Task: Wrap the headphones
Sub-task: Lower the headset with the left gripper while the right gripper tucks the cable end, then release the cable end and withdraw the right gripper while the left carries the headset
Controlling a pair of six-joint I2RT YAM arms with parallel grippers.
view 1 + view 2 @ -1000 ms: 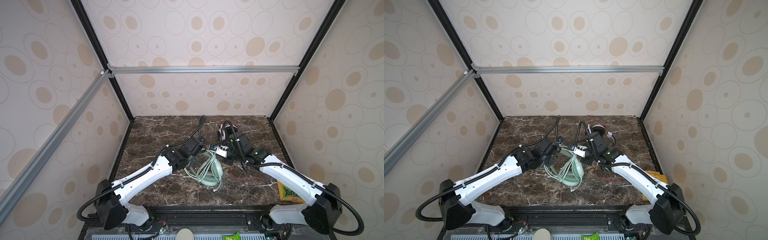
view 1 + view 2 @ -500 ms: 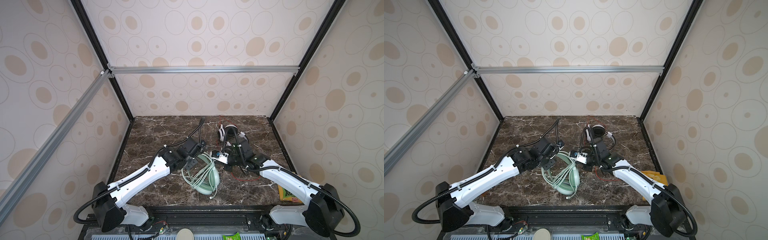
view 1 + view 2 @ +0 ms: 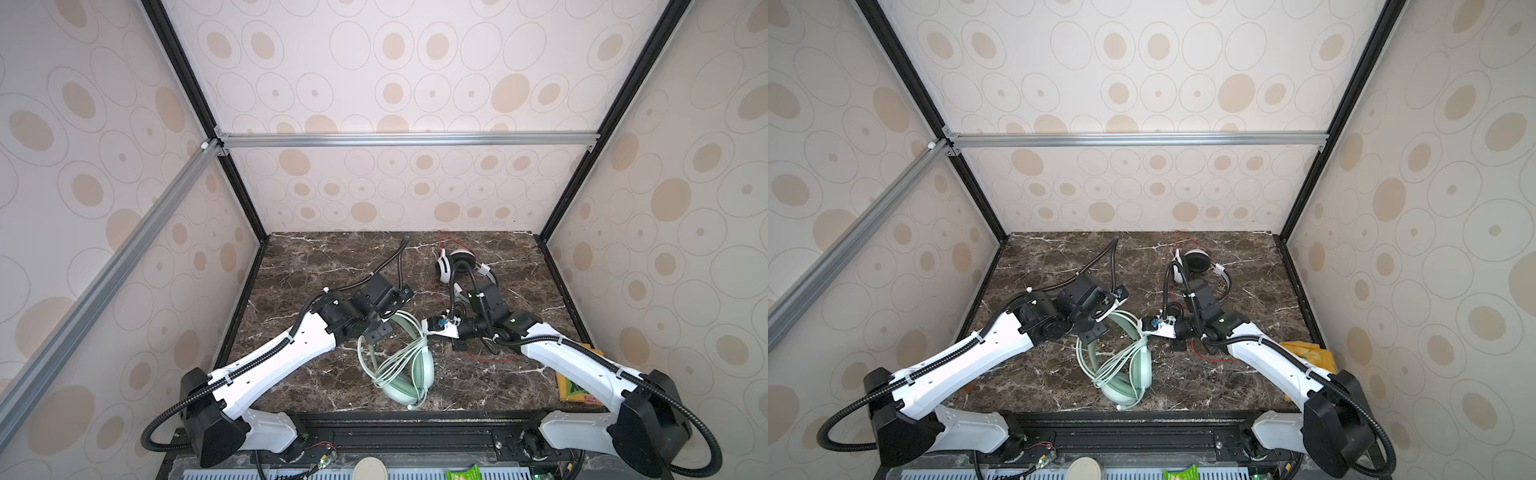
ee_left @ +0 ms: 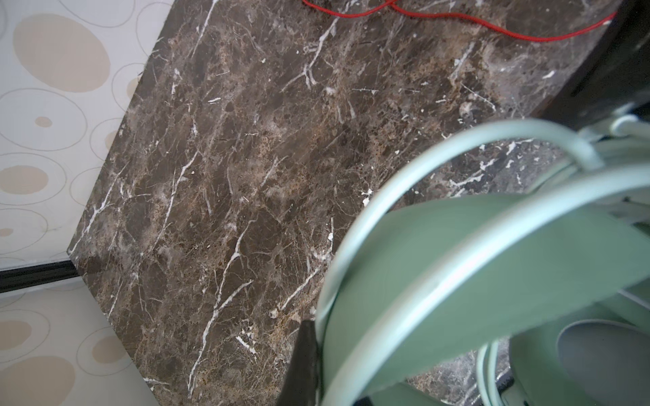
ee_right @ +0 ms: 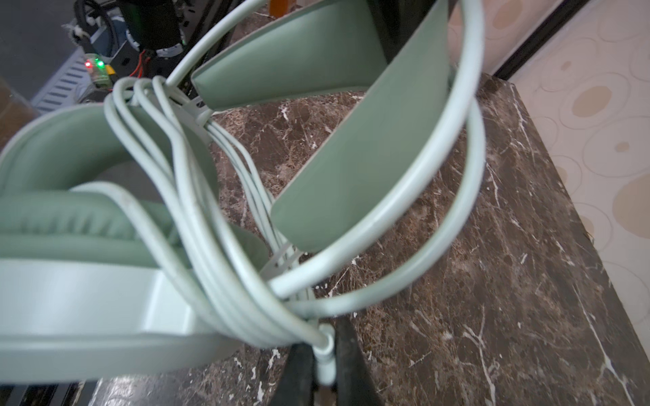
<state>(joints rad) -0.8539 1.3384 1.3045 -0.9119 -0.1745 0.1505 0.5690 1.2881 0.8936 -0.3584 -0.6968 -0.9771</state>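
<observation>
**Mint headset steadied while its cable end is held**

On the dark marble tabletop [image 3: 316, 266], boxed in by spotted walls, the mint-green headset [image 3: 419, 376] lies at about 6 o'clock from centre with its headband raised. The left gripper [image 3: 376, 334] is closed around that headband, apparently to steady it. The right gripper [image 5: 323, 365], at 3 o'clock of the headband, pinches the plug end of the pale green cable [image 5: 225, 281]. The cable's turns already bundle across the frame, so the tail probably needs tucking. The white-and-black headset [image 3: 444, 266] waits at 1 o'clock, its red cable [image 3: 490, 358] loose.
</observation>
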